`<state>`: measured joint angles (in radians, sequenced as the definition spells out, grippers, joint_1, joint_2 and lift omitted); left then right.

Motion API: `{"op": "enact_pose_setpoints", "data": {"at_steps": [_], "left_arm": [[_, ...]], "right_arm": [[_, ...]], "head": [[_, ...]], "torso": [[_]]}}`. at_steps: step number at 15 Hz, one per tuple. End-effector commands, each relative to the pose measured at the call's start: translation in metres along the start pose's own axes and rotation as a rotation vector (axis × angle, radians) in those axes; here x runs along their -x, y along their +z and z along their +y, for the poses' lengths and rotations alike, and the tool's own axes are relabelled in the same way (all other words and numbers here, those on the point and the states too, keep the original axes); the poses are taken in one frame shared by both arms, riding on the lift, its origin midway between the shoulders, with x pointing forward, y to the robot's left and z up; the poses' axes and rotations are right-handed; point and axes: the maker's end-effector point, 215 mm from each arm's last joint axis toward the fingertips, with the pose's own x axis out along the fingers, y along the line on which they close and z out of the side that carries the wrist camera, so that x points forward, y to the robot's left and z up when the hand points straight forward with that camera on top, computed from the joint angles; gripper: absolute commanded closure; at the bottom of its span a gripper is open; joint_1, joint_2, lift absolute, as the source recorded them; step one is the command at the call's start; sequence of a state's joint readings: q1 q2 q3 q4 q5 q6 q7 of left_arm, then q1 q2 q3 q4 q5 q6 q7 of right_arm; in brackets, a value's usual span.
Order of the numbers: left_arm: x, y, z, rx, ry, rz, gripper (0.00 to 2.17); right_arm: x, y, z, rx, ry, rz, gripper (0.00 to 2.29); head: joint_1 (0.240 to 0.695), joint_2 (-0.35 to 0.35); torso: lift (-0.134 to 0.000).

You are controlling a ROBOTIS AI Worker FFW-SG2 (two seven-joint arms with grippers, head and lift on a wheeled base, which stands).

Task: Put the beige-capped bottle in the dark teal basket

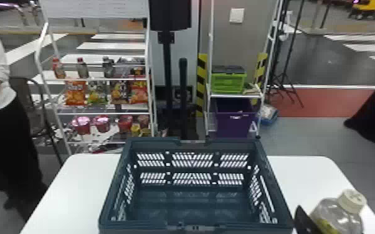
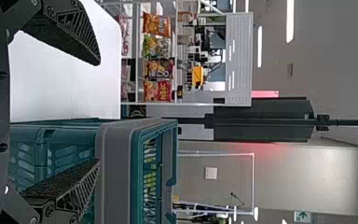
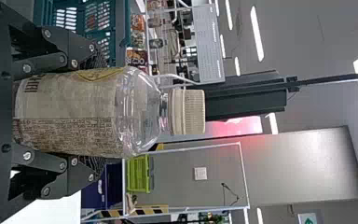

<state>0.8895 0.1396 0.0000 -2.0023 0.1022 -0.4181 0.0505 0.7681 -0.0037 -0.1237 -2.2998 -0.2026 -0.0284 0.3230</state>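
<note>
Beige and ridged, the screw cap [image 1: 353, 200] tops a clear plastic bottle [image 1: 331, 213], which is outside the dark teal slatted plastic basket [image 1: 274, 186], just beside its right wall. From the head view the cap is seen partly from above, with the bottle's shoulder below it; the right wrist view adds the side of the body, with a pale paper label [image 3: 70, 102] carrying small dark print and a yellow patch, and puts the bottle upright, cap uppermost.

The head view catches one black finger of the right gripper [image 1: 303, 221] between basket and bottle. In the right wrist view, the right gripper [image 3: 98, 112] has a finger on either side of the body, pinching the bottle.

Spread wide in the left wrist view, the left gripper [image 2: 99, 112] has one finger against the backdrop of the white tabletop [image 1: 81, 183] and the other in front of the basket. That view also brings out a thick grey band along the basket's edge.

The head view looks down onto the basket's floor and across to a white wire rack [image 1: 102, 79] with bright snack bags [image 1: 75, 93]; both wrist views take in white ceiling lights [image 3: 257, 35].
</note>
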Motion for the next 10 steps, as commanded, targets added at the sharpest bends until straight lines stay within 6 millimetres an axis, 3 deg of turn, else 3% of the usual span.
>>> {"op": "enact_pose_setpoints", "data": {"at_steps": [1, 6, 10], "left_arm": [[0.000, 0.002, -0.001, 0.001, -0.001, -0.007, 0.15], [-0.001, 0.001, -0.002, 0.001, -0.004, -0.006, 0.15], [0.002, -0.002, 0.001, 0.004, 0.001, -0.014, 0.15]], "right_arm": [[-0.020, 0.008, 0.009, -0.025, 0.017, 0.002, 2.29], [-0.082, 0.015, 0.047, -0.049, 0.065, 0.088, 2.29], [-0.122, -0.004, 0.075, -0.022, 0.097, 0.258, 2.29]], "head": [[0.499, 0.000], [0.499, 0.000], [0.499, 0.000]], "torso": [[0.000], [0.000], [0.000]]}}
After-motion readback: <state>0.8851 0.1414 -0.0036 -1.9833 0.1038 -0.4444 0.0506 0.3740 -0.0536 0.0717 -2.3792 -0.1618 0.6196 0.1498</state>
